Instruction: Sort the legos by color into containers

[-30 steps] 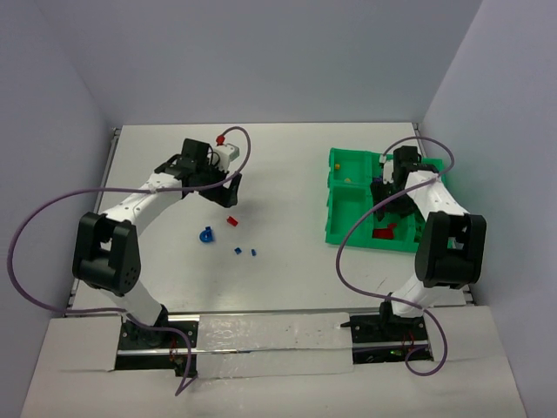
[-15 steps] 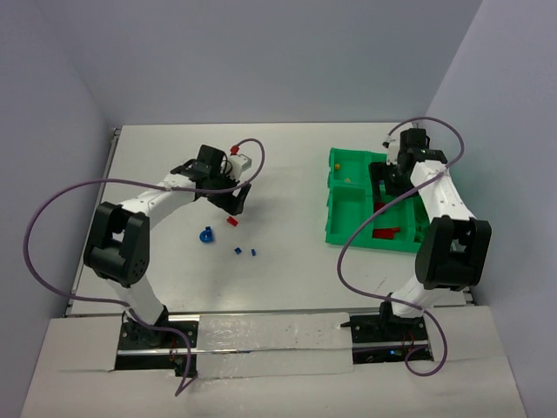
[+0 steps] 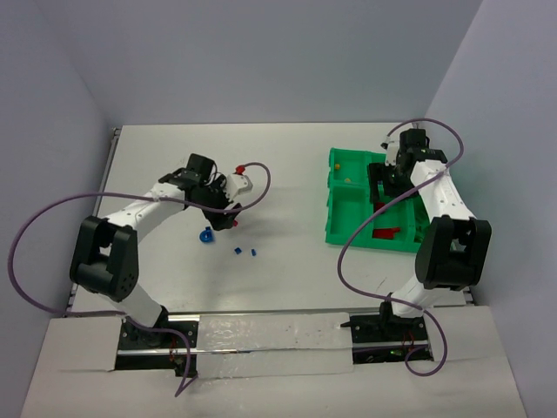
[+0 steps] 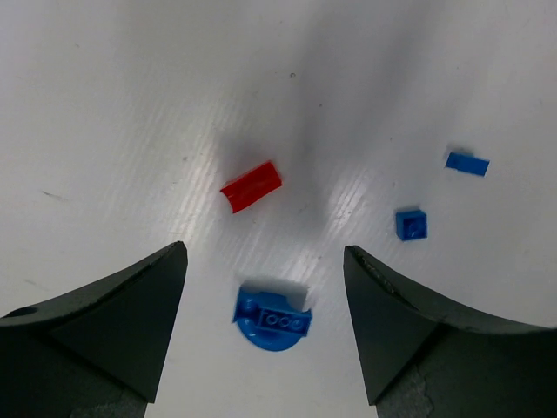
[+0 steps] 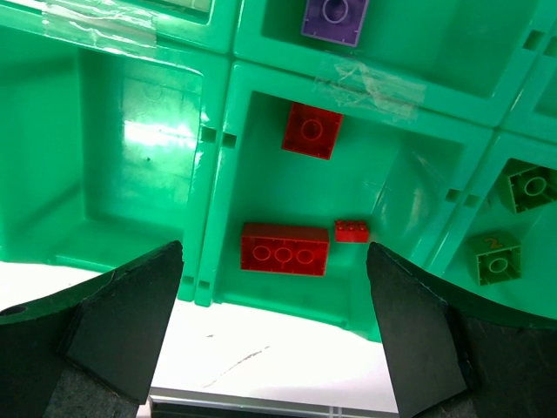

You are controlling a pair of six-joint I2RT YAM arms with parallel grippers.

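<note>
Bricks nearest the arm bases: a blue square brick (image 4: 411,224) and a blue flat brick (image 4: 467,163) are lying apart from each other on the white table (image 3: 287,174), off to one side of the left fingers.
Blue round piece (image 4: 272,319): is lying between the two left fingers, touching neither.
Left gripper (image 4: 263,258): is hanging wide open over the table, gripping nothing, with both fingers standing clear of every brick.
Red brick (image 4: 251,186): is lying slantwise just beyond the round piece, in the gripper's shadow; in the top view the gripper is hiding it.
Green tray (image 3: 348,233): is sitting on the right of the table, well apart from the loose bricks.
Right gripper (image 5: 274,252): is hovering wide open above the tray, holding nothing.
Compartment under it: a long red brick (image 5: 285,248), a small red brick (image 5: 352,230) and a square red brick (image 5: 312,131) are lying inside.
Farther compartments: a purple brick (image 5: 333,17) is being cut off by the top edge of the right wrist view; two green bricks (image 5: 493,257) are lying at its right side.
Hard to make out: whether the right fingers are touching the tray walls.
</note>
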